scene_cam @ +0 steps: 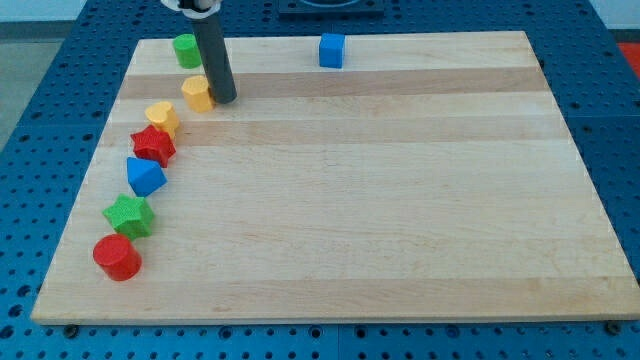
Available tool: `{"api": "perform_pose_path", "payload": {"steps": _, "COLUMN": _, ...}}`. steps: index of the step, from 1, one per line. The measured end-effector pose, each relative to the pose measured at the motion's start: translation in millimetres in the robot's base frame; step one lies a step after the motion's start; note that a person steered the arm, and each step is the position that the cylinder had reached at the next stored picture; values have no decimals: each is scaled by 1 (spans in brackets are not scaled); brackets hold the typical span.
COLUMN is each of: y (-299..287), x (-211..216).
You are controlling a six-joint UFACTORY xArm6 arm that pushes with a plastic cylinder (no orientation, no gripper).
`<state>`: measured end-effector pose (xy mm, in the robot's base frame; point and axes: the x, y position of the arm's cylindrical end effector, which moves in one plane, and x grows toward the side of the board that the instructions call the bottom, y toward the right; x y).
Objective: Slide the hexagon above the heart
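Camera view: my tip sits upper left of frame on the pale wooden board, touching the right side of the yellow hexagon block. No gripper on this rig, just a dark rod. Yellow heart block lies just below-left of the hexagon, w/ red star block touching it underneath.

Hexagon left of tip, touching.
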<state>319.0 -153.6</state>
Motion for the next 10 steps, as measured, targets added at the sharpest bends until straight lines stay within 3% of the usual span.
{"api": "perform_pose_path", "payload": {"steps": 10, "y": -30, "x": -18}}
